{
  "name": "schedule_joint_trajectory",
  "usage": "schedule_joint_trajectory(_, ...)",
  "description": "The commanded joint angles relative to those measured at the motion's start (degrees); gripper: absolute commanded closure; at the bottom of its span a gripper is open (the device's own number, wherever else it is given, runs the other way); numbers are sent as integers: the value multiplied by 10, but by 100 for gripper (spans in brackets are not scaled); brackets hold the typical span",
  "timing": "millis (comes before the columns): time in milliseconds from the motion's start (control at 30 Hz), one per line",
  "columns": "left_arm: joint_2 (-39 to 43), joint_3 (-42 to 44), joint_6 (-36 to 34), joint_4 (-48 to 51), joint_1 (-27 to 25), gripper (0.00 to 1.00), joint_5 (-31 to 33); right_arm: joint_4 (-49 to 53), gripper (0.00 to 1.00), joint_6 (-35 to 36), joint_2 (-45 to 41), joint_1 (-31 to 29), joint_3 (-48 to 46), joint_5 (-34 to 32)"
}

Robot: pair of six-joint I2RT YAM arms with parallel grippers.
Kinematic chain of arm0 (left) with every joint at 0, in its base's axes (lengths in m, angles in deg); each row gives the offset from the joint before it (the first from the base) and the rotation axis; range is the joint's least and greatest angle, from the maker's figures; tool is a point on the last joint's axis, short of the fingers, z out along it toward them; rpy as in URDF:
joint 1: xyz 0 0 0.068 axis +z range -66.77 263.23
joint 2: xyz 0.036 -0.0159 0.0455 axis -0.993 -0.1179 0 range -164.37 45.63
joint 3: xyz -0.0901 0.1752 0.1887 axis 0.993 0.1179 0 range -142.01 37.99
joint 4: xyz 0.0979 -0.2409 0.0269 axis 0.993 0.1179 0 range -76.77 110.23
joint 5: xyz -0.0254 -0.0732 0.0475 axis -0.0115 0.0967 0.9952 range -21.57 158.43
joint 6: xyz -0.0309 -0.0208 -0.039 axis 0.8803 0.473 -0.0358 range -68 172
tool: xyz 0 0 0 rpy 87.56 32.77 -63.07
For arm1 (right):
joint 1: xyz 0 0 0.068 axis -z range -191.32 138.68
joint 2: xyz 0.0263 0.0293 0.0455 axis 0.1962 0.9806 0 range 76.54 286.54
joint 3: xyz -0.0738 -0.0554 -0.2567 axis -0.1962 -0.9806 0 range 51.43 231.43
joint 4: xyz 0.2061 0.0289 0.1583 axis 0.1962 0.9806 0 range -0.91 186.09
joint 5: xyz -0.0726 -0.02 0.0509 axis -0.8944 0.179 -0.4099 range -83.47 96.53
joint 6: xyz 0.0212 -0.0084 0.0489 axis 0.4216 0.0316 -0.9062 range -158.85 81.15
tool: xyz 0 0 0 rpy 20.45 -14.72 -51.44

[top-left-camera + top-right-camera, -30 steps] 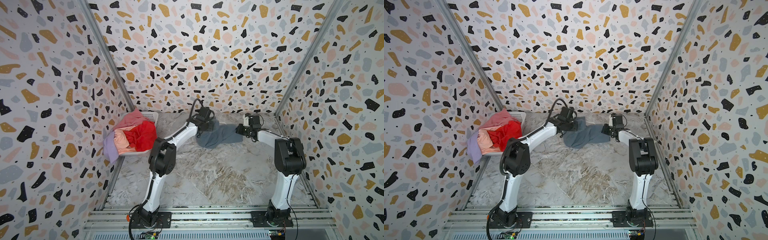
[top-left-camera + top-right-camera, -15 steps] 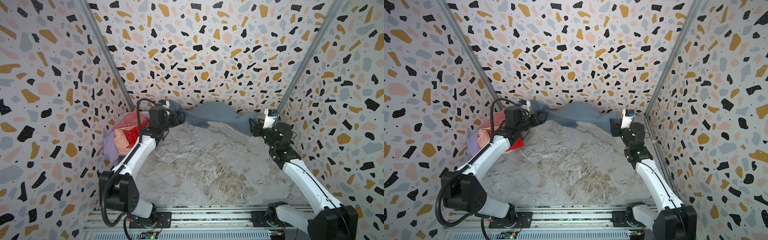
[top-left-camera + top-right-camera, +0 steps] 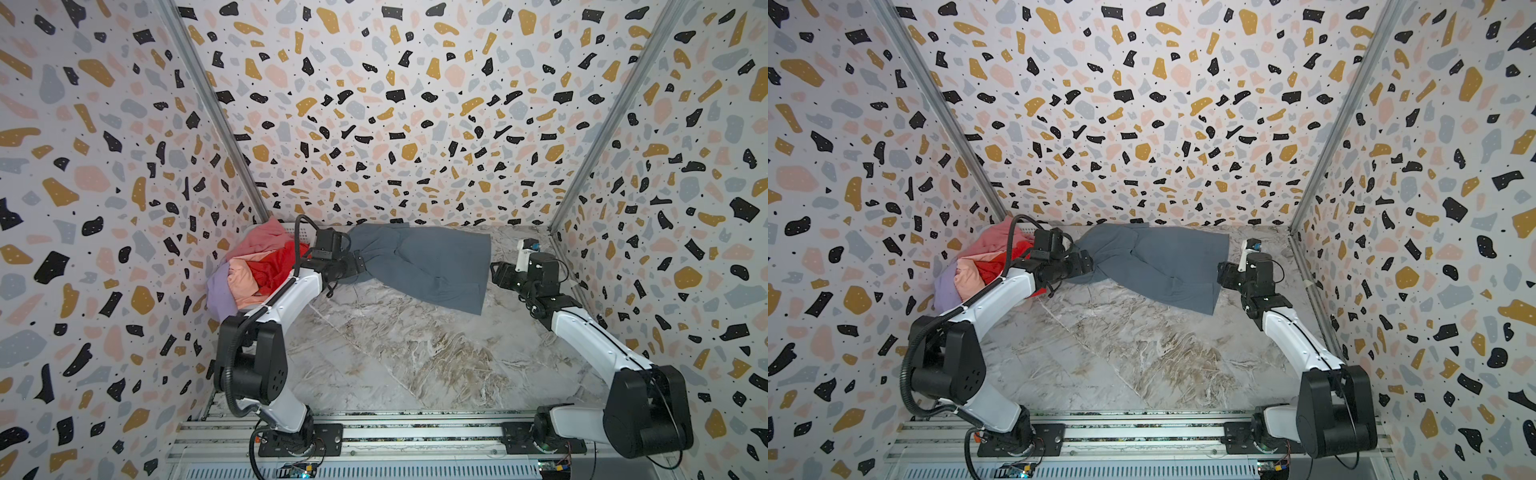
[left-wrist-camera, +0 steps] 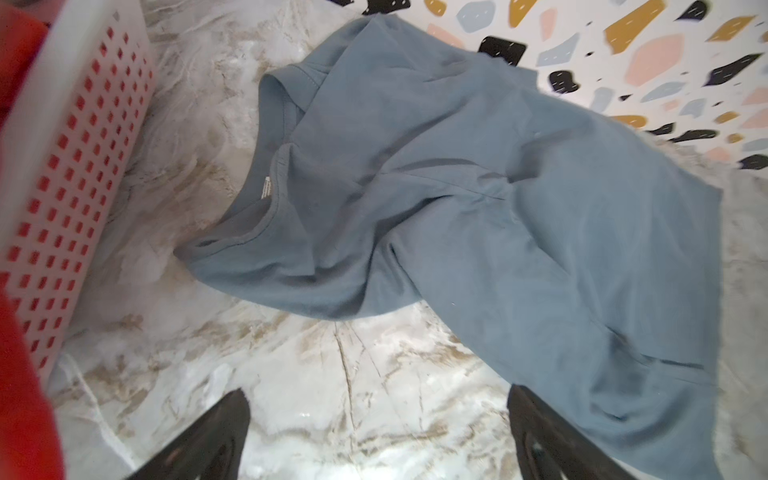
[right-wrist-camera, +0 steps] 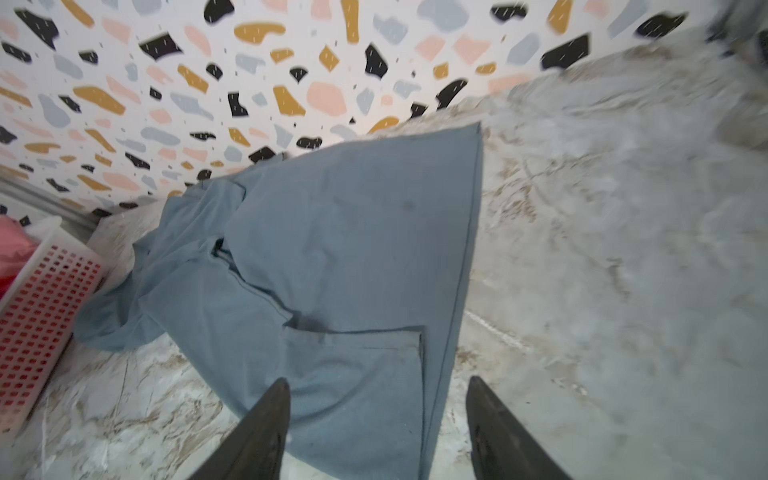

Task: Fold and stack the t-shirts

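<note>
A slate grey-blue t-shirt (image 3: 424, 262) (image 3: 1158, 262) lies loosely spread and creased on the marble table at the back, collar to the left and hem to the right. My left gripper (image 3: 360, 266) (image 4: 376, 392) is open beside the collar end, with only bare table between its fingers. The white neck label (image 4: 267, 188) shows. My right gripper (image 3: 494, 272) (image 5: 378, 380) is open at the hem end, and the shirt (image 5: 332, 249) lies on the table under the gap. The red (image 3: 278, 266), pink (image 3: 266, 239), peach (image 3: 245, 280) and lavender (image 3: 218, 291) t-shirts are heaped in the basket.
The white perforated basket (image 4: 75, 137) (image 5: 41, 299) stands at the back left against the wall, close to my left arm. Terrazzo-patterned walls close in three sides. The marble table (image 3: 415, 357) runs forward to the rail at the front.
The grey-blue t-shirt was first bunched between my shut grippers, then stretched wide between them. Both grippers have opened and let it go, and it now lies on the table.
</note>
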Motion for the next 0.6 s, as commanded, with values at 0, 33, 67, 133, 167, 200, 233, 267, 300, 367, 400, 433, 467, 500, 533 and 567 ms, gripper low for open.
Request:
schedule_joint_trajectory(0, -60, -44, -23, 6, 2, 5, 51, -16, 33, -5, 53, -31, 32, 32)
schedule_joint_trajectory(33, -80, -62, -28, 7, 2, 6, 56, -14, 33, -1, 73, -40, 43, 27)
schedule_joint_trajectory(67, -98, -79, -34, 9, 2, 7, 62, -14, 33, 2, 91, -49, 52, 22)
schedule_joint_trajectory(133, -126, -108, -40, 9, 4, 8, 77, -11, 33, 10, 123, -62, 69, 9)
schedule_joint_trajectory(167, -139, -123, -43, 12, 5, 8, 85, -9, 32, 14, 136, -68, 77, -2)
schedule_joint_trajectory(200, -149, -133, -44, 13, 6, 8, 94, -7, 32, 16, 146, -71, 83, -7)
schedule_joint_trajectory(233, -161, -146, -47, 15, 9, 9, 100, -2, 32, 19, 158, -72, 90, -7)
schedule_joint_trajectory(267, -171, -158, -49, 20, 10, 9, 108, 0, 31, 21, 168, -73, 94, -7)
schedule_joint_trajectory(300, -179, -166, -53, 22, 11, 9, 116, 0, 31, 23, 175, -73, 95, -7)
schedule_joint_trajectory(367, -194, -183, -59, 32, 13, 9, 139, 1, 28, 28, 187, -72, 95, -10)
schedule_joint_trajectory(400, -201, -190, -62, 37, 14, 9, 148, 3, 26, 31, 191, -73, 95, -11)
schedule_joint_trajectory(433, -206, -192, -63, 39, 17, 9, 153, 4, 25, 34, 197, -73, 96, -12)
schedule_joint_trajectory(467, -211, -192, -63, 37, 19, 9, 150, 6, 23, 34, 203, -73, 96, -15)
schedule_joint_trajectory(500, -218, -193, -61, 37, 23, 9, 141, 6, 23, 37, 209, -73, 97, -15)
schedule_joint_trajectory(533, -225, -195, -60, 38, 28, 11, 127, 5, 22, 38, 215, -73, 99, -16)
schedule_joint_trajectory(567, -231, -196, -58, 40, 32, 13, 114, 3, 21, 38, 223, -73, 101, -17)
